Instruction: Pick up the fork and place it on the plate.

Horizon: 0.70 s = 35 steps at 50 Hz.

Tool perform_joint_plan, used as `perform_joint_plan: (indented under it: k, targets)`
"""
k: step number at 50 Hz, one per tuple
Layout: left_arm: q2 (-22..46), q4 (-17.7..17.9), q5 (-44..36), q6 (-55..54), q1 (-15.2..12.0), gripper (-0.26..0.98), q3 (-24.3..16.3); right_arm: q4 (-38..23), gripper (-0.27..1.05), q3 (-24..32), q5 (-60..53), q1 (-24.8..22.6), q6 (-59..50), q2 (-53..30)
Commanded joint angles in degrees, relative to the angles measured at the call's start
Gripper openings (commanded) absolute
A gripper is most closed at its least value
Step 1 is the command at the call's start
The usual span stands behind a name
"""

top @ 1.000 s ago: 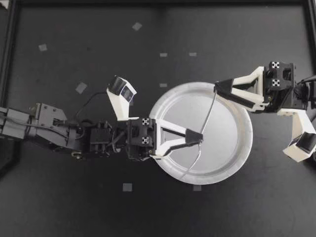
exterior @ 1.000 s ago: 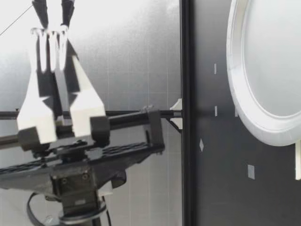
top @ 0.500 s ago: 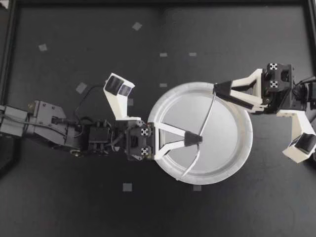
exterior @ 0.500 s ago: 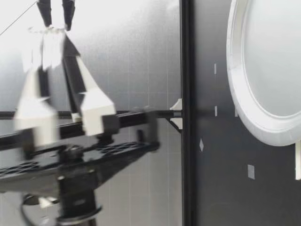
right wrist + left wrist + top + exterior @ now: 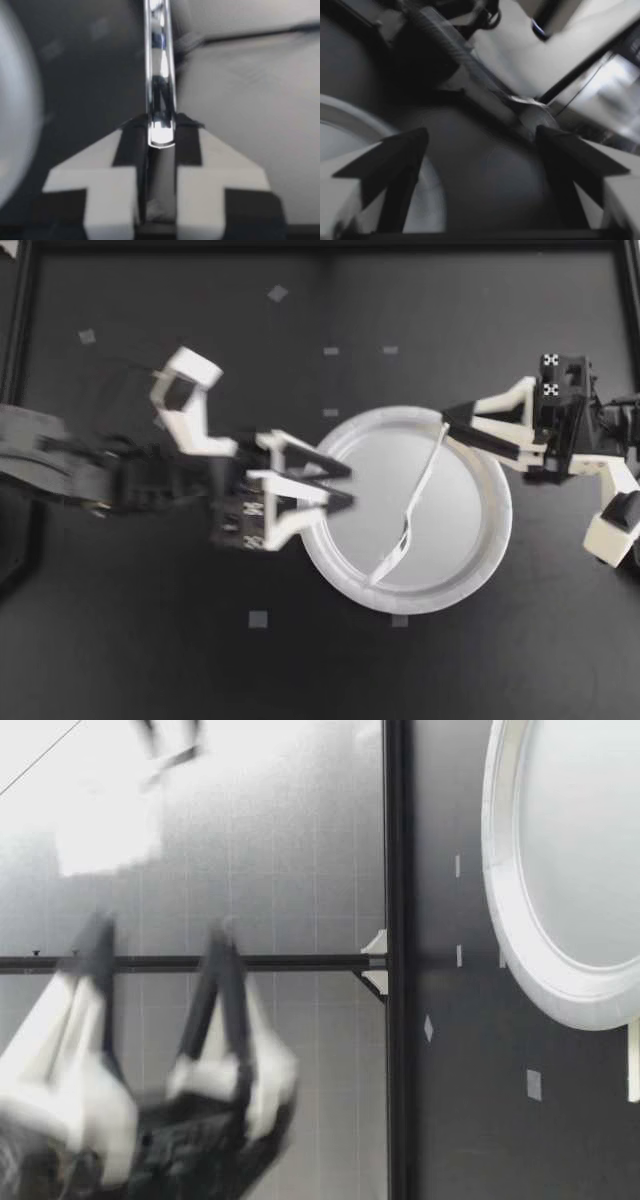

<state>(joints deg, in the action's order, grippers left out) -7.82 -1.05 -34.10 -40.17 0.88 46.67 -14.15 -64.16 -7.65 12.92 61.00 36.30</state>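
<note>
My left gripper (image 5: 350,486) has let go. Half a second ago it was pinched on the fork (image 5: 412,502) near the middle of the plate (image 5: 497,540). Now it is drawn back toward the left of the frame, blurred with motion, its tips only just over the plate's left rim. In the left wrist view its fingers (image 5: 395,159) stand wide apart with nothing between them.

My right gripper (image 5: 448,424), at the plate's upper right rim, now carries the fork alone, its fingers (image 5: 92,186) clamped on the end of the handle. From there the fork slants down toward the lower centre of the plate. I cannot tell whether the tines touch the surface.

The fork is over the plate but not yet released. What is left, I judge, is for my right gripper to carry the fork off to the right, beyond the plate's rim.
</note>
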Motion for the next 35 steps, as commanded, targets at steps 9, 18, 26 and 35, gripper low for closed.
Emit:
perform_joint_plan:
  k: [9, 18, 26, 35]
  targets:
    - [-12.13, -0.26, 17.23, 18.37, 2.90, 0.82, -2.29, 4.39, -0.12, -2.02, 28.65, 1.05, -14.15, 5.19]
    - [-8.88, -0.70, 12.74, 22.68, 7.03, 0.82, -2.37, 4.39, -0.12, -4.66, 36.21, 6.68, -21.88, 6.59]
    - [-7.91, -0.70, 8.70, 27.51, 10.28, 0.82, -2.37, 5.45, -0.12, -7.21, 36.74, 8.35, -24.35, 6.24]
    - [-8.44, -1.05, 7.03, 32.70, 13.54, 0.82, -2.37, 6.86, -0.12, -8.53, 36.65, 9.23, -27.07, 3.52]
